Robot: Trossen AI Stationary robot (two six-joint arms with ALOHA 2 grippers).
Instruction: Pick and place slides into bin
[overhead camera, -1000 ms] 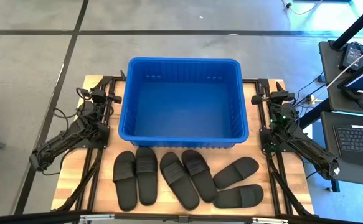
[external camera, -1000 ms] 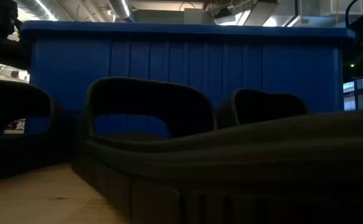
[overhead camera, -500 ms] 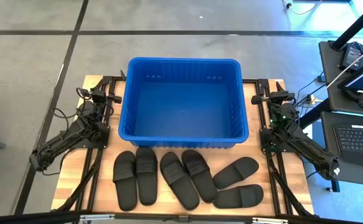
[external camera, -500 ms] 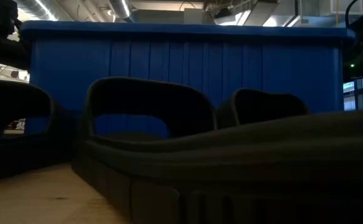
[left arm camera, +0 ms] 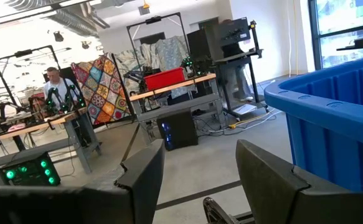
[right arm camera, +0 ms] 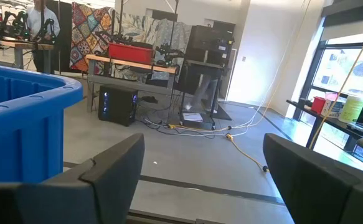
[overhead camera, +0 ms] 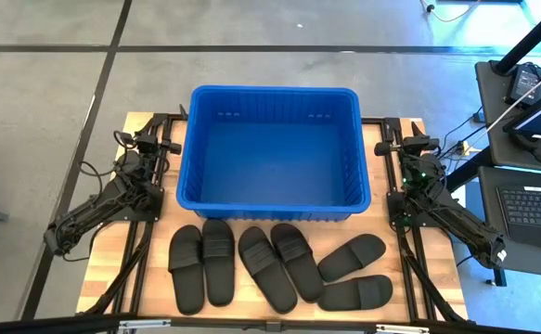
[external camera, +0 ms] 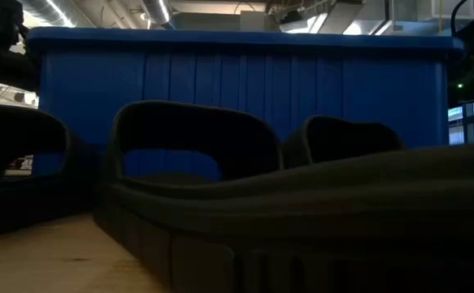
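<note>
Several black slides (overhead camera: 279,264) lie soles down in a row on the wooden table, between the bin and the near edge; the low view shows them close up (external camera: 188,155). The big blue bin (overhead camera: 272,91) stands at the table's middle and far side. My left gripper (overhead camera: 165,146) is parked beside the bin's far left corner, open, with nothing between its fingers (left arm camera: 200,168). My right gripper (overhead camera: 382,148) is parked beside the bin's far right corner, open and empty (right arm camera: 203,168). Both are well clear of the slides.
The bin's wall (external camera: 237,81) rises right behind the slides. Bare wood (overhead camera: 103,278) shows at the near left corner. A desk with a keyboard (overhead camera: 537,206) stands off the table's right. People (left arm camera: 53,81) (right arm camera: 41,18) stand far back in the room.
</note>
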